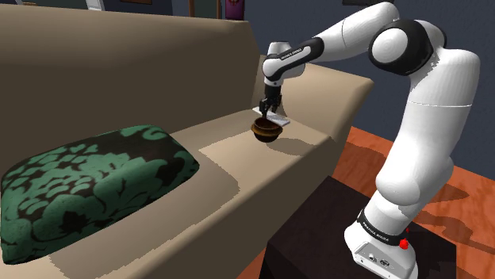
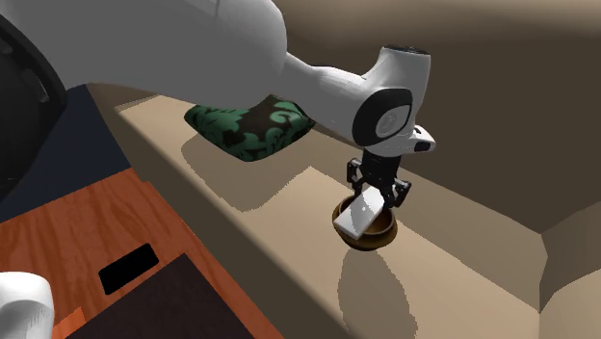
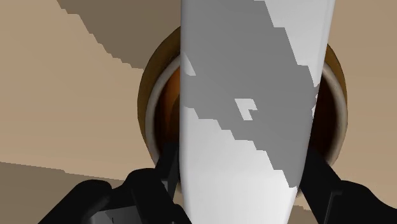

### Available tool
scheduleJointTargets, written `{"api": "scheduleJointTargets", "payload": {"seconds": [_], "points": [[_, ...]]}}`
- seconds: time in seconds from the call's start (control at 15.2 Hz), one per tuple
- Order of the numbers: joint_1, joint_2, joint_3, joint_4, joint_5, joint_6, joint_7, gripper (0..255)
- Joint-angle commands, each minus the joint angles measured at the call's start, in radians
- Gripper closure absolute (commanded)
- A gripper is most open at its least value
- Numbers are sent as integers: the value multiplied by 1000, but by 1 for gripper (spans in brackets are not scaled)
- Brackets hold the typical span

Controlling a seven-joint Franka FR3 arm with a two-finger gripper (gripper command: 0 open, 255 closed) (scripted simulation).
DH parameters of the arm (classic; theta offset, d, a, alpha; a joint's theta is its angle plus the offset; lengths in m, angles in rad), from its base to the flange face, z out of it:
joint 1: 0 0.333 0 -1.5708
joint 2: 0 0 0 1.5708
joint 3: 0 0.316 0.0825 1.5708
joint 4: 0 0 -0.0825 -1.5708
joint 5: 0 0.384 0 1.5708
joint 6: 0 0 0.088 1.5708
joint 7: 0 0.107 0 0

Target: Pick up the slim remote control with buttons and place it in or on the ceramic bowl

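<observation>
Beige upholstery covers the long sofa (image 1: 159,71) that we see carrying everything, and a green-and-black patterned cushion (image 1: 95,186) lies on it, well apart from the white arm (image 1: 428,87). A small round brown bowl (image 1: 265,133) with a pale rim sits on the seat. Directly over its opening hangs the slim white remote control (image 2: 358,214), clamped between the black fingers (image 3: 149,188).

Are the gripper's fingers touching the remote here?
Touching. In the wrist view both black fingers press against the long edges of the white remote, no gap on either side, as it hangs over the brown bowl.
</observation>
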Motion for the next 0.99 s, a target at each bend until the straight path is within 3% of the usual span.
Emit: {"api": "scheduleJointTargets", "payload": {"seconds": [0.0, 0.53, 0.59, 0.92], "points": [[-1, 8, -1, -15, -1, 24, -1, 255], [-1, 12, -1, -20, -1, 33, -1, 255], [-1, 12, -1, -20, -1, 33, -1, 0], [-1, 12, -1, -20, -1, 33, -1, 0]]}}
